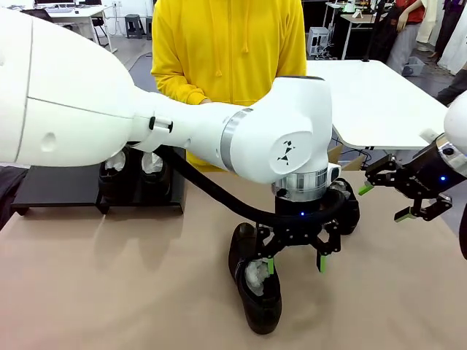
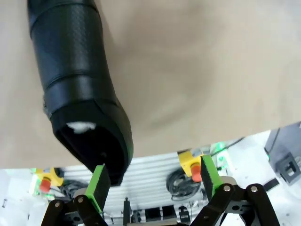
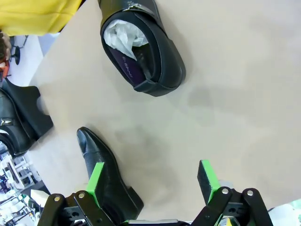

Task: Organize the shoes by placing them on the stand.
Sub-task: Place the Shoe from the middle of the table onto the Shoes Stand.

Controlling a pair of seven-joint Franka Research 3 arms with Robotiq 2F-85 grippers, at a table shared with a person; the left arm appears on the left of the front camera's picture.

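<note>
Four shoes are spread over two places. Two shoes (image 1: 135, 171) stand side by side on the stand (image 1: 51, 191) at the table's far left, their white paper stuffing showing. The other two lie on the tan tabletop (image 1: 131, 292). The near shoe (image 1: 257, 288) lies under the left gripper (image 1: 295, 259). Its long axis runs from the robot's side toward the person, with the heel nearer the robot and the toe leaning slightly toward the stand. The far shoe (image 3: 141, 47) lies just behind the left arm's wrist. In the right wrist view its heel end is toward the camera and its toe runs off the top edge, toward the person in the yellow hoodie (image 1: 230, 44). Its purple insole carries a small line of print, too small to read.

The left gripper's jaws are spread wide with nothing between them. In its wrist view one green pad (image 2: 99, 183) sits just beside the heel of the near shoe. The right gripper (image 1: 398, 195) hangs over the table's right side, well apart from the stand, jaws spread and empty.
</note>
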